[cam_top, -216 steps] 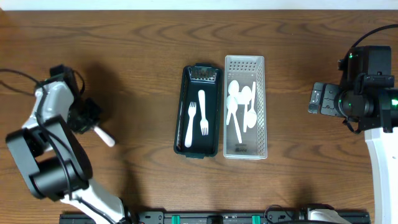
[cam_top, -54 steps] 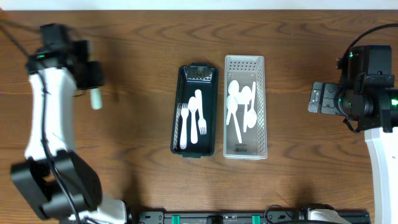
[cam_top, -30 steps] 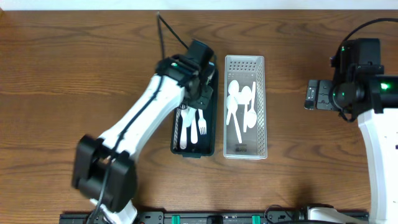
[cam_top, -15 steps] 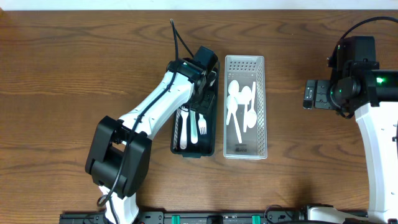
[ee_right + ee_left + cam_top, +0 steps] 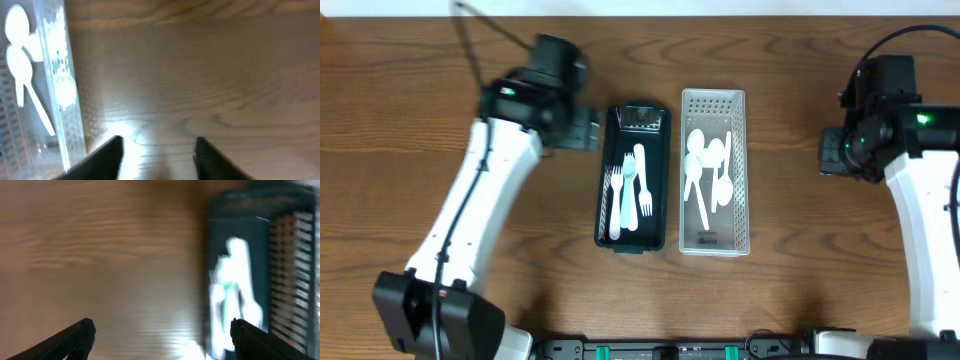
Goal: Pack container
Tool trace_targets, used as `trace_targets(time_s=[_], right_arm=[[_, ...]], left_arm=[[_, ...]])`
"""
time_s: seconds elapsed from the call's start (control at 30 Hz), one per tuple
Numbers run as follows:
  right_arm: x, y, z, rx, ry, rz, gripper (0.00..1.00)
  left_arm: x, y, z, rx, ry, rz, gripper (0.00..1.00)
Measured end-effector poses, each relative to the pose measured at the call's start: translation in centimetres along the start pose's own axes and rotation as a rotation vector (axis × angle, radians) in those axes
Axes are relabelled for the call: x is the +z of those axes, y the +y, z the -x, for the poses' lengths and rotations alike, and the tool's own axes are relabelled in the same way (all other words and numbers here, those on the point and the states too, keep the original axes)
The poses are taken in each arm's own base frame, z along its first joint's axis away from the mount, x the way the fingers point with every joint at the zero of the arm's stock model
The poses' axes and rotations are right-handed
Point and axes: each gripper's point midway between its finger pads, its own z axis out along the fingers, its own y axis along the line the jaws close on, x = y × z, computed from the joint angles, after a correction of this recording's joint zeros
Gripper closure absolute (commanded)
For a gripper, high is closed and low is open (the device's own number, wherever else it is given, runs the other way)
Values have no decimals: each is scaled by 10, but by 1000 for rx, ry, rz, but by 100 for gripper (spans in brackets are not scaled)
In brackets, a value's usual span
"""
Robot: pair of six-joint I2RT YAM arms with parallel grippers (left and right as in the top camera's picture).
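Observation:
A dark green container (image 5: pixel 603 215) in the middle of the table holds white forks (image 5: pixel 644 185) and one pale blue-green utensil (image 5: pixel 626 192). To its right stands a clear perforated basket (image 5: pixel 744 170) of white spoons (image 5: pixel 705 165). My left gripper (image 5: pixel 588 130) hovers just left of the dark container's top end, open and empty. The blurred left wrist view has its fingers (image 5: pixel 75 337) wide apart over bare wood, the container (image 5: pixel 212 255) at right. My right gripper (image 5: pixel 832 153) is well right of the basket, its jaws apart over bare wood (image 5: pixel 159 152) and holding nothing.
The wooden table (image 5: pixel 470 60) spreads out on all sides of the two containers. In the right wrist view the clear basket (image 5: pixel 55 85) with its spoons (image 5: pixel 17 65) lies at the left edge. A black rail (image 5: pixel 650 350) runs along the front edge.
My left gripper has opened, pulled out of the dark container and swung away to the left. The right gripper's jaws have narrowed.

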Motion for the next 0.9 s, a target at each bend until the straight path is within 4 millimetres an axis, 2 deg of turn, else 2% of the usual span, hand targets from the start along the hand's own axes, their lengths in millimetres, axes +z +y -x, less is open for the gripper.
trace_targets(time_s=[0.03, 0.1, 0.17, 0.27, 0.33, 0.5, 0.53, 0.63, 0.9], right_arm=[[4, 2, 0, -1, 14, 5, 90], [15, 4, -1, 0, 50, 8, 99], [25, 7, -1, -2, 81, 15, 99], [39, 13, -2, -11, 125, 27, 99], [49, 19, -3, -29, 157, 33, 99], [75, 44, -10, -100, 237, 46, 98], [79, 49, -11, -112, 250, 48, 98], [92, 63, -17, -153, 288, 50, 98], [115, 96, -30, -246, 359, 111, 97]], left_arm=[[5, 11, -1, -32, 15, -1, 14], [17, 25, -5, -78, 53, -4, 17], [31, 31, -13, -101, 101, -7, 17], [55, 30, -30, -108, 193, -19, 18], [70, 25, -41, -109, 253, -35, 24], [95, 16, -58, -116, 353, -68, 57], [98, 15, -60, -119, 364, -71, 61], [104, 12, -64, -122, 391, -83, 64], [103, -1, -66, -137, 405, -159, 65]])
